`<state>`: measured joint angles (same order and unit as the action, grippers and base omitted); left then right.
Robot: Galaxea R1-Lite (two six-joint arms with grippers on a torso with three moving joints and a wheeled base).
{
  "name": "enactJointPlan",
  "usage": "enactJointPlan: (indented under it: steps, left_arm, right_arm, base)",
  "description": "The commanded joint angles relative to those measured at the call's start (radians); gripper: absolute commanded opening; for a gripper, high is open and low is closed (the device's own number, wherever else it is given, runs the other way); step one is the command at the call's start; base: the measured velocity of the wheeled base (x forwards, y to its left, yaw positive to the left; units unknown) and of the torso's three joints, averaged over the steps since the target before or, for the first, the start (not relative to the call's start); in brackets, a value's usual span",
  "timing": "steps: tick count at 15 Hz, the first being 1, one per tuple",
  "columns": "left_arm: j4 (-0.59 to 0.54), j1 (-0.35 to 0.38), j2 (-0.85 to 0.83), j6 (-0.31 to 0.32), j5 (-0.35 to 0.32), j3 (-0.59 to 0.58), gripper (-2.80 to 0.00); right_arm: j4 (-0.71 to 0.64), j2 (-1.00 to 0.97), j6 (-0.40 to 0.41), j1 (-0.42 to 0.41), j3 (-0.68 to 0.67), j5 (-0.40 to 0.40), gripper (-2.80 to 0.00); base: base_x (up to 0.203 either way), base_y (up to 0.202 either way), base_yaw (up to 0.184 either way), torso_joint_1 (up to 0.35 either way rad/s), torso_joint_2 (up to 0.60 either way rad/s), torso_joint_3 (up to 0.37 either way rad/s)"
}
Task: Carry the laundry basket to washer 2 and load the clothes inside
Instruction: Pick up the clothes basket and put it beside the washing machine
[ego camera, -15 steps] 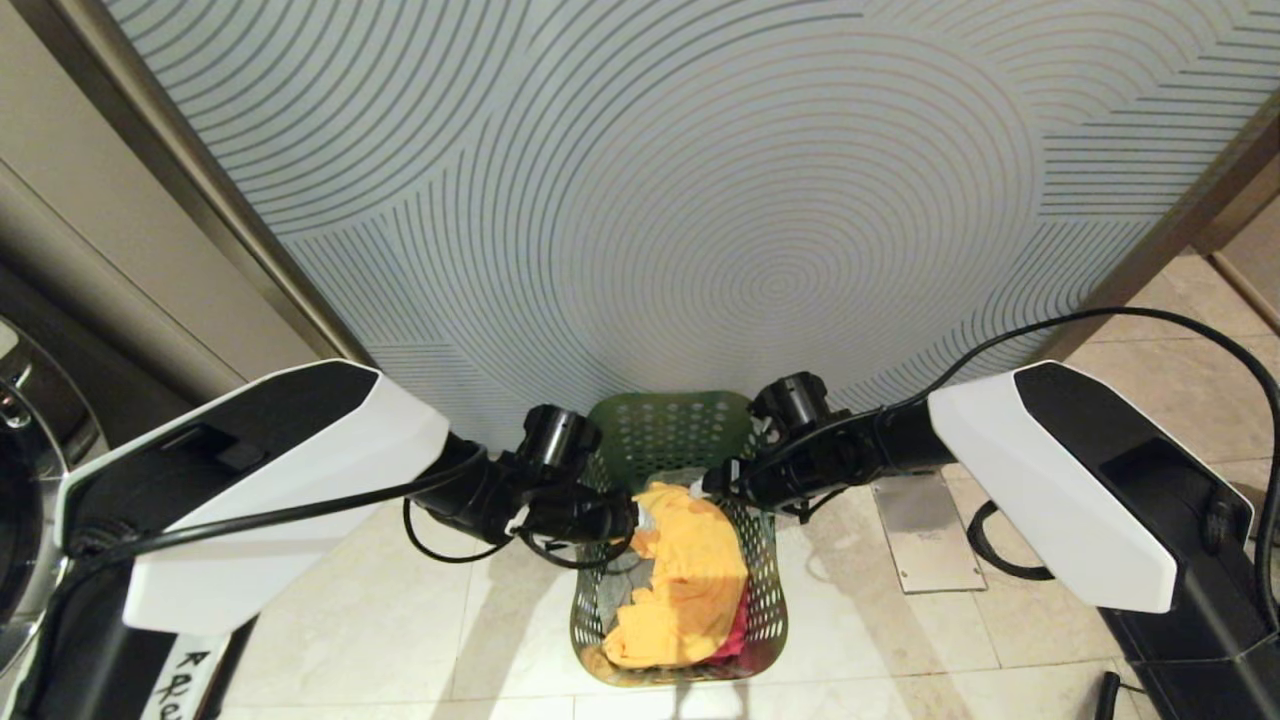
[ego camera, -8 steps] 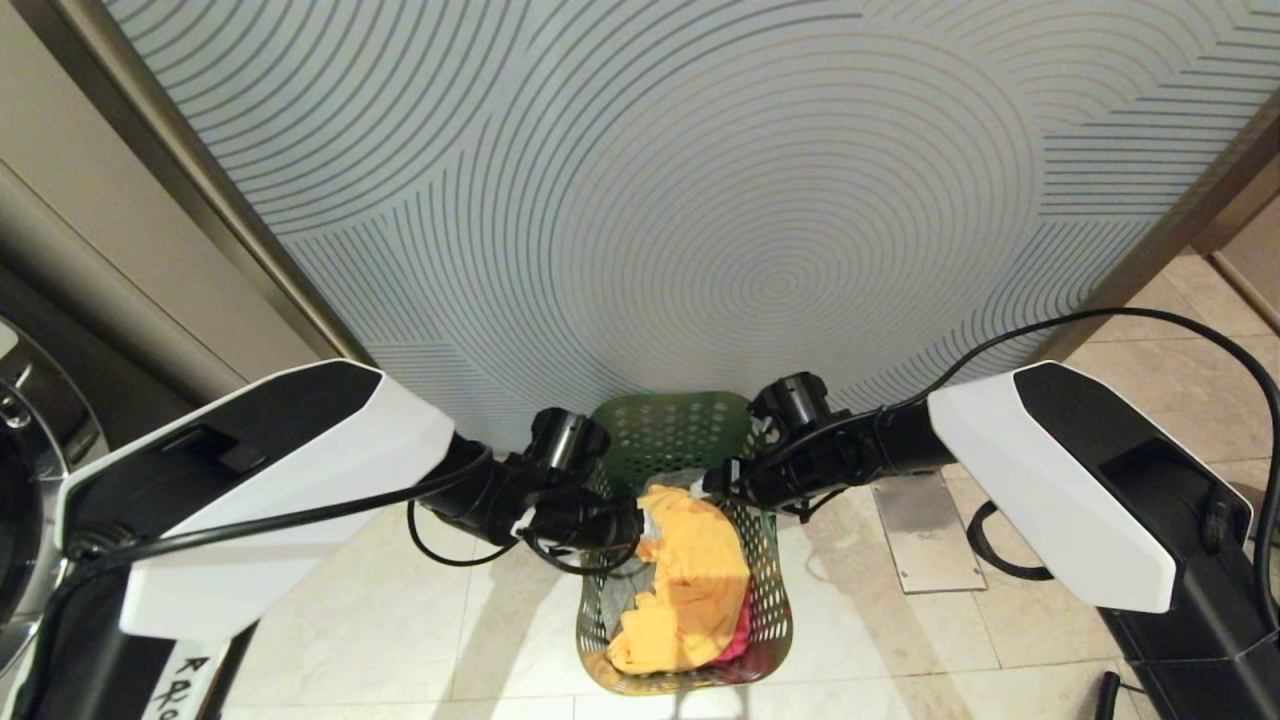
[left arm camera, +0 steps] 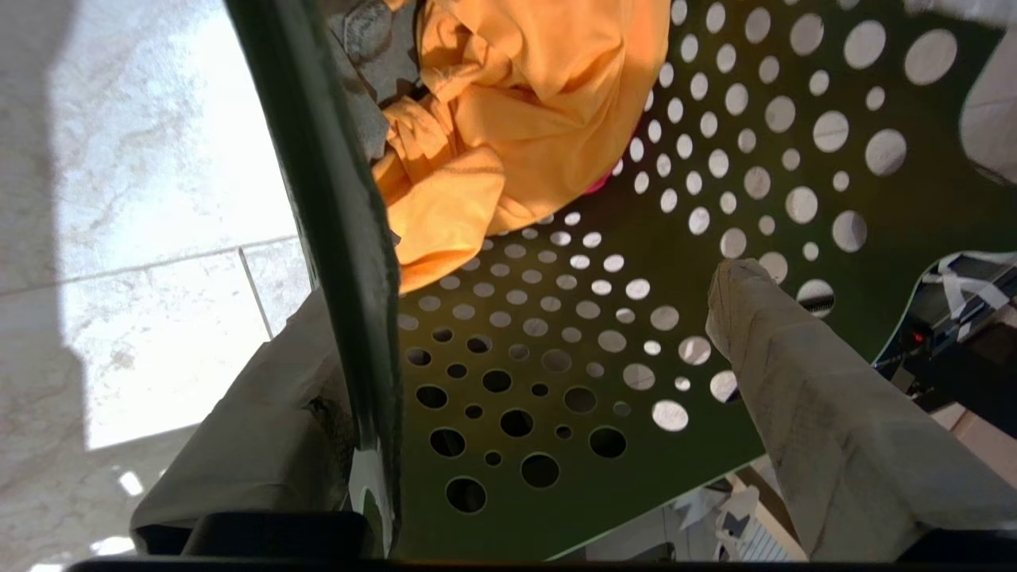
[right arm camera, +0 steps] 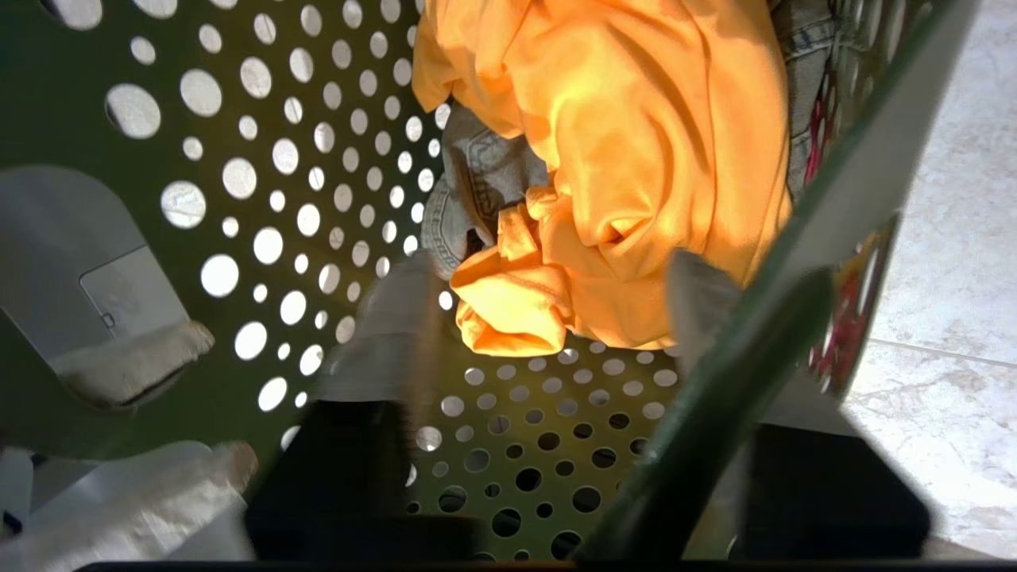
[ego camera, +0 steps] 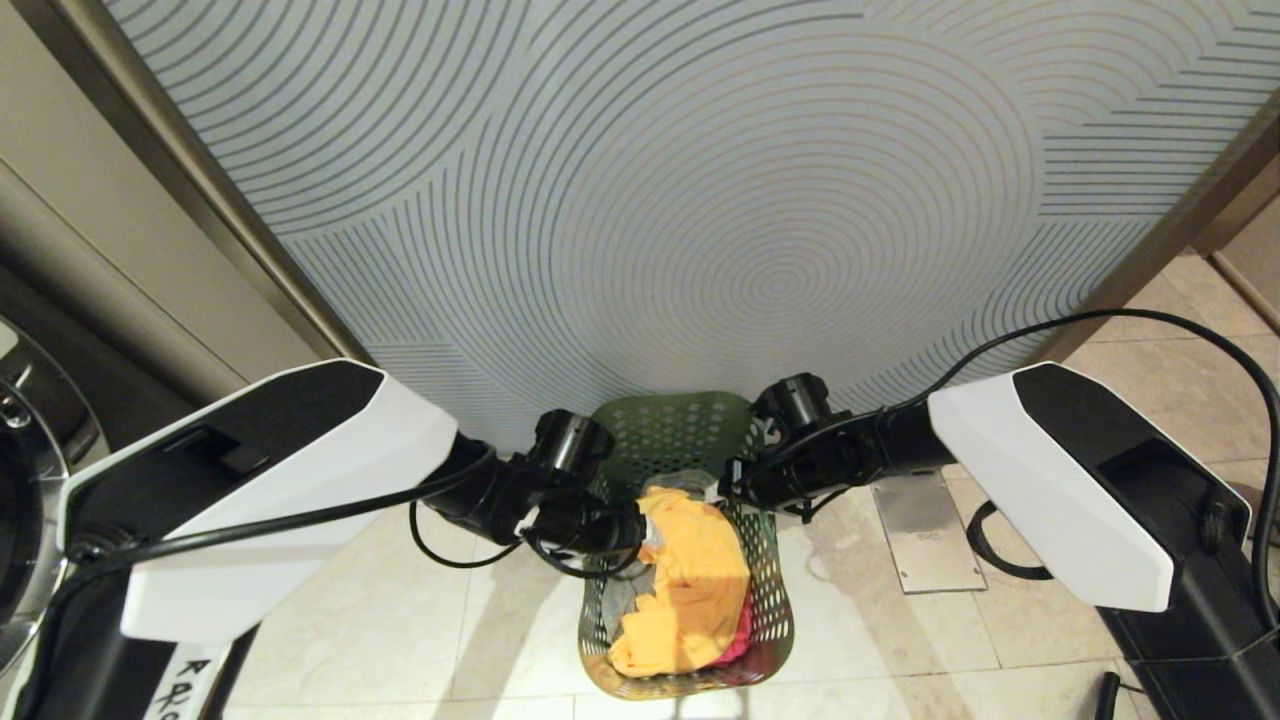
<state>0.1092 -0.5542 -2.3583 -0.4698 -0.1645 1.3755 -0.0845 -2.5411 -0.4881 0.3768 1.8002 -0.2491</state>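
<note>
The laundry basket (ego camera: 690, 560) sits on the floor by the patterned wall. The left hand (left arm camera: 516, 373) straddles its left rim, spread; the right hand (right arm camera: 548, 318) straddles the right rim, part-spread. Grasping step; next, both must clamp before lifting.

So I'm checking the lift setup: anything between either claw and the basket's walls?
Nothing visible. The left claw straddles one wall of the laundry basket, the right claw the opposite wall; the orange garment lies lower inside.
</note>
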Motion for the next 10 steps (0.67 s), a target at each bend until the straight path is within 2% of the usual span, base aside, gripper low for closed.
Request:
enactJointPlan:
  steps: [1, 7, 8, 10]
  left_arm:
    - [-0.003, -0.006, 0.008, -0.004, -0.001, 0.002, 0.0]
    - [-0.01, -0.017, 0.022, -0.004, 0.005, -0.001, 0.0]
    - [-0.01, -0.018, 0.022, -0.004, 0.006, -0.001, -2.8]
    - [-0.01, -0.021, 0.022, -0.004, 0.006, 0.0, -2.8]
  right_arm:
    - [0.0, -0.001, -0.003, -0.002, 0.001, -0.001, -2.8]
    - [-0.001, 0.005, -0.006, -0.003, -0.002, 0.002, -2.8]
    - [0.0, 0.007, -0.006, -0.003, -0.002, 0.004, -2.8]
    - [0.0, 0.007, -0.006, -0.001, -0.002, 0.004, -2.8]
  base:
    - [0.0, 0.0, 0.0, 0.0, 0.0, 0.0]
    - [0.0, 0.0, 0.0, 0.0, 0.0, 0.0]
    - [0.0, 0.0, 0.0, 0.0, 0.0, 0.0]
    - [0.0, 0.0, 0.0, 0.0, 0.0, 0.0]
